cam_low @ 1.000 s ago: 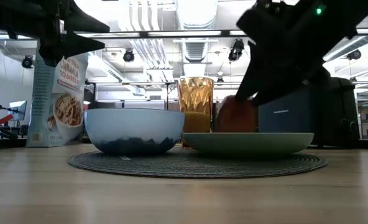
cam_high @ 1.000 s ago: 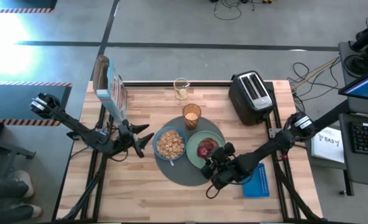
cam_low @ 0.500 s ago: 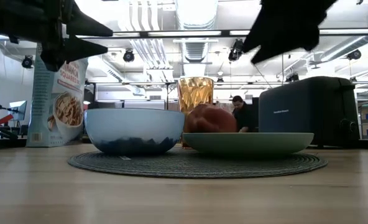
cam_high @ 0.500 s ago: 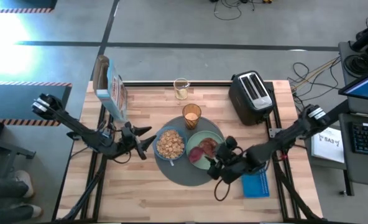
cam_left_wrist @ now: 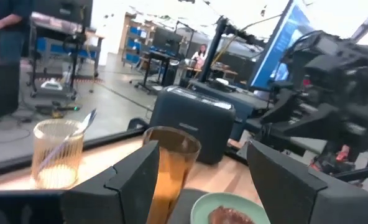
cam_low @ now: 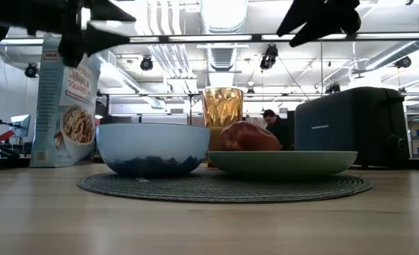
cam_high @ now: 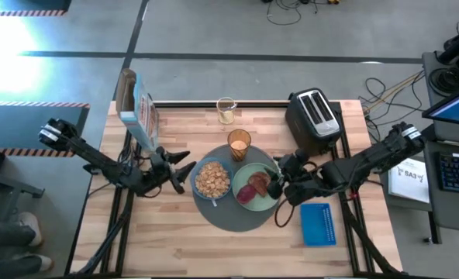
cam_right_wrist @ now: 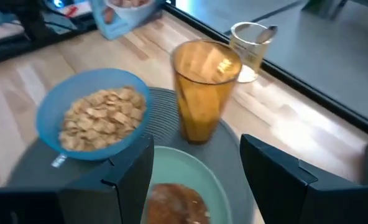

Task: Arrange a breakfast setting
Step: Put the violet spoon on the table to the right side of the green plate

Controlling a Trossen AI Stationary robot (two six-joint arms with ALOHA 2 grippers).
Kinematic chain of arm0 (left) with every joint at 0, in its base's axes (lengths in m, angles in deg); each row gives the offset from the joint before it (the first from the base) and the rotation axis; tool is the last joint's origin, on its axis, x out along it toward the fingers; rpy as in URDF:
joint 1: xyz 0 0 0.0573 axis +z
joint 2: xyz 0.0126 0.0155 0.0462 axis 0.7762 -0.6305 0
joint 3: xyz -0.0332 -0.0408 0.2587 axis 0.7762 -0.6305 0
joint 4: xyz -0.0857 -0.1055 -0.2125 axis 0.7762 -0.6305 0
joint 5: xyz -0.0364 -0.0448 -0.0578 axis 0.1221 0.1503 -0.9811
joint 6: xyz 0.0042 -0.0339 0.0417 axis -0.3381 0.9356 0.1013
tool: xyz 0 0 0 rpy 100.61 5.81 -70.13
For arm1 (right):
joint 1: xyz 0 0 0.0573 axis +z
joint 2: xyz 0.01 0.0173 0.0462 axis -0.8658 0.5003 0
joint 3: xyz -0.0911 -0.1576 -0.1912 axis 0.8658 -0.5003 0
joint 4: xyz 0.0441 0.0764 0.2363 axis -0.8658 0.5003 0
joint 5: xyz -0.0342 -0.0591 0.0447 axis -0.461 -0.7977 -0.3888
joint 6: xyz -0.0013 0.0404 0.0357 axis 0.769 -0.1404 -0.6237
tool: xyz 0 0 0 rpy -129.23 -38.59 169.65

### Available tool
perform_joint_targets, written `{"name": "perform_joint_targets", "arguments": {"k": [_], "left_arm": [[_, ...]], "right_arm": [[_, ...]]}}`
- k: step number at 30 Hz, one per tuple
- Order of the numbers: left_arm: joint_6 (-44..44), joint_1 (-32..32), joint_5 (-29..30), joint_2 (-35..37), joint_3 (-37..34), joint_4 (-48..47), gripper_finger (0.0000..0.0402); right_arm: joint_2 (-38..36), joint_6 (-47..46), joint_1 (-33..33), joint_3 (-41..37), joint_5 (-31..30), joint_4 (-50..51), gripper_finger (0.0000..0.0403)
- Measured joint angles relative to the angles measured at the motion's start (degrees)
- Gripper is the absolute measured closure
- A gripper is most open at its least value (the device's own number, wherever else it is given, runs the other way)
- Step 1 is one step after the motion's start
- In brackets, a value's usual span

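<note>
Right gripper (cam_high: 286, 180): jaws apart, empty, raised just beside pale-green plate (cam_high: 267, 203) | toast slice (cam_high: 259, 183) and red fruit (cam_high: 246, 192) on plate | left gripper (cam_high: 184, 172): jaws apart, beside blue bowl (cam_high: 212, 179).

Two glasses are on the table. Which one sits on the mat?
The amber tumbler, standing on the round dark-grey mat behind the pale-green plate. The clear glass stands off it, near the table's far edge.
</note>
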Motion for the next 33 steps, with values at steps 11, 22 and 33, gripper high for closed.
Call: {"name": "perform_joint_targets", "arguments": {"k": [11,22,33], "left_arm": [[-5.1,0.6,2.8,-5.5,21.6,-31.6,0.0174],[11.2,2.2,3.4,-8.1,35.1,-67.2,0.0174],[11.5,2.3,2.4,-4.2,31.8,-67.9,0.0174]], "right_arm": [[1.6,0.1,-1.6,0.0,-0.1,6.4,0.0174],[2.3,-0.5,-6.2,-0.1,-0.2,6.9,0.0174],[2.1,21.4,-27.8,0.9,17.9,-6.6,0.0174]]}}
